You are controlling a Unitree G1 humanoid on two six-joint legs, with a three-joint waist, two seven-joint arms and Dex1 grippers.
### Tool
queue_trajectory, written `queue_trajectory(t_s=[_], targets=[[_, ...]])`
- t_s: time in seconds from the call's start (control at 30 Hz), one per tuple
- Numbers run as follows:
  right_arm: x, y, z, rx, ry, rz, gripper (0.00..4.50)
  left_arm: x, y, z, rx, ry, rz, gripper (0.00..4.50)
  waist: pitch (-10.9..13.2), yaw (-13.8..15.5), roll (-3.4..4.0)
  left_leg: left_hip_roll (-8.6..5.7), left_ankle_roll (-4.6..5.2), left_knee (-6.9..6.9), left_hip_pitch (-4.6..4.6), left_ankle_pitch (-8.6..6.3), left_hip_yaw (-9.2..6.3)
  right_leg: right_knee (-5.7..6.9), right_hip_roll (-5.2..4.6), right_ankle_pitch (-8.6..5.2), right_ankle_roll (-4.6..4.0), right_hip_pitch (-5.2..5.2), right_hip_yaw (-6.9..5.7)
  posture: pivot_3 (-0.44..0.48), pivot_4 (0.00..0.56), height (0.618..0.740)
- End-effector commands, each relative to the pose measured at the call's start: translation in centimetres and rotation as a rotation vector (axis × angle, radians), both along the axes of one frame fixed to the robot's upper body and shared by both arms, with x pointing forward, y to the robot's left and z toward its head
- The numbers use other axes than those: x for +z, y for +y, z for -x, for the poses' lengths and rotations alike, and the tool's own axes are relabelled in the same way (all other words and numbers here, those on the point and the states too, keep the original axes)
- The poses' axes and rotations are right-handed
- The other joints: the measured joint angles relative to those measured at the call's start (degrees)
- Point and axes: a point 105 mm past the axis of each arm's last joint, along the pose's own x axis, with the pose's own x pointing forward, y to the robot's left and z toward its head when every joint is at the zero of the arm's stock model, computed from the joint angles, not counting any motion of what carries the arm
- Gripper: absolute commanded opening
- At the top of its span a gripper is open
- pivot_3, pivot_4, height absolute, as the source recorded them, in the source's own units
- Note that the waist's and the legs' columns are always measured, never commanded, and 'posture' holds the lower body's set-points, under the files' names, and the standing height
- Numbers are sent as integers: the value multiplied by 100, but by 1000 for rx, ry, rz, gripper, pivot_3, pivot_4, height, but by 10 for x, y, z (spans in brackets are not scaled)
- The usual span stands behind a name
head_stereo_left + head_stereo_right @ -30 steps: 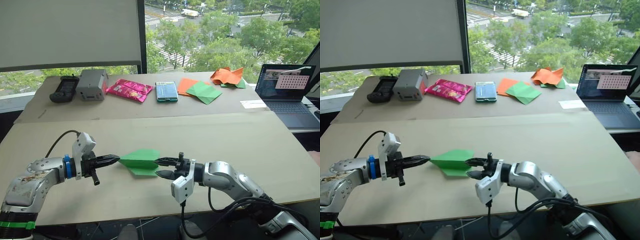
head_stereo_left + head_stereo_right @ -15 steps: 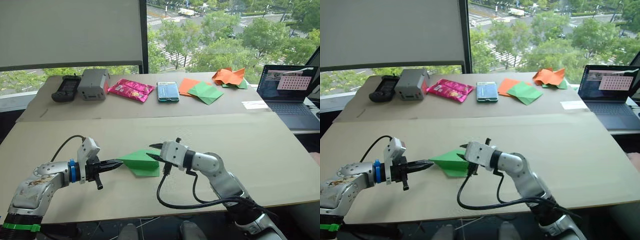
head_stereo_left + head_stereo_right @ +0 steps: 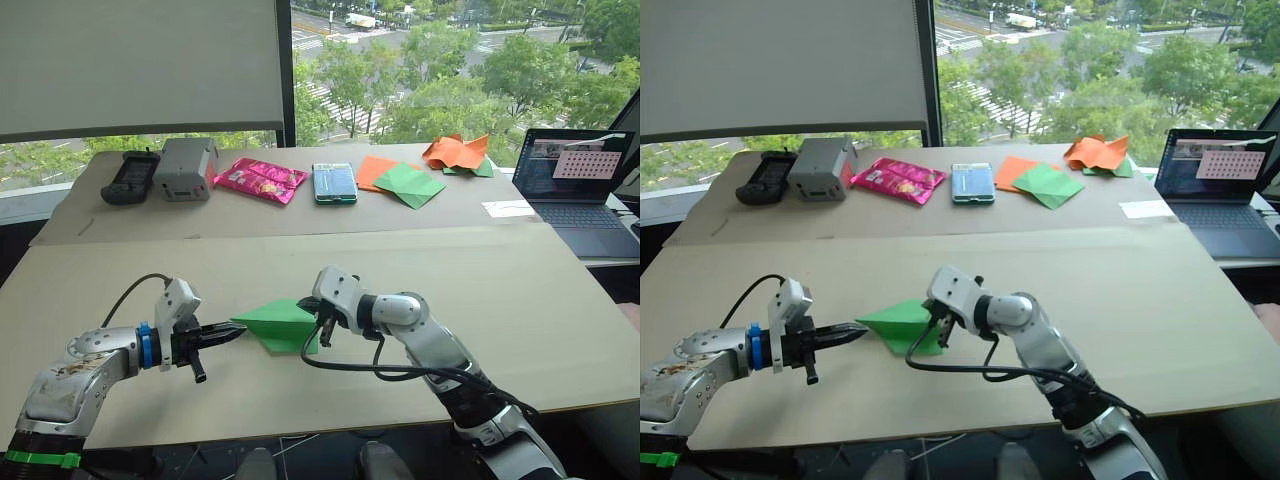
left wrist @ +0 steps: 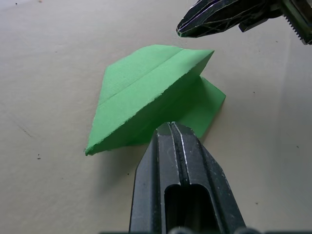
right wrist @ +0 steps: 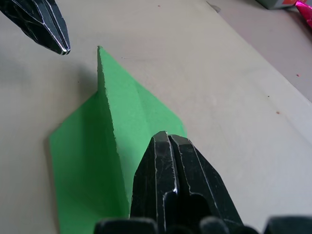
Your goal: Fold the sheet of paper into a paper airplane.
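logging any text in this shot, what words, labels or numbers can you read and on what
None can be read.
pink snack packet: print too small to make out.
teal packet: markings too blurred.
laptop screen: a grid window, nothing legible.
white slip beside the laptop: nothing legible.
paper airplane: plain green, no text.

1. My left hand (image 3: pixel 232 334) is low and level, fingers pressed together, pointing toward my right.
2. My right hand (image 5: pixel 168 141) points back toward it, fingers pressed together, forearm bent inward.
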Motion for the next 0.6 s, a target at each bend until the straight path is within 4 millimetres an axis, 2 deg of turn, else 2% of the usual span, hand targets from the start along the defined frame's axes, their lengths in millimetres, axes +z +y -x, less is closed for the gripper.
queue_trajectory(t_s=[0.03, 0.27, 0.4, 0.6], targets=[[2, 5, 7, 35, -10, 12, 21, 12, -2, 0, -3, -50, 12, 0, 0, 0, 0, 0, 0, 0, 0, 0, 0, 0, 0, 0, 0, 0, 0, 0, 150, 718], [1, 7, 9, 33, -5, 11, 21, 16, -4, -1, 5, -61, 30, 0, 0, 3, 0, 0, -9, 0, 0, -6, 0, 0, 0, 0, 0, -2, 0, 0, 150, 718], [0, 7, 14, 58, -10, 30, 21, 21, -6, -10, 19, -80, 34, 0, 0, 15, 0, 0, -9, 0, -3, -5, 0, -1, 0, 0, 0, -3, 0, 0, 150, 718], [-5, 8, 23, 74, 9, 55, 21, 18, -21, -15, -8, -80, 43, 0, -1, 3, 0, -1, -7, 0, -2, -4, 0, -1, 0, 0, 0, -1, -1, 0, 150, 718]])
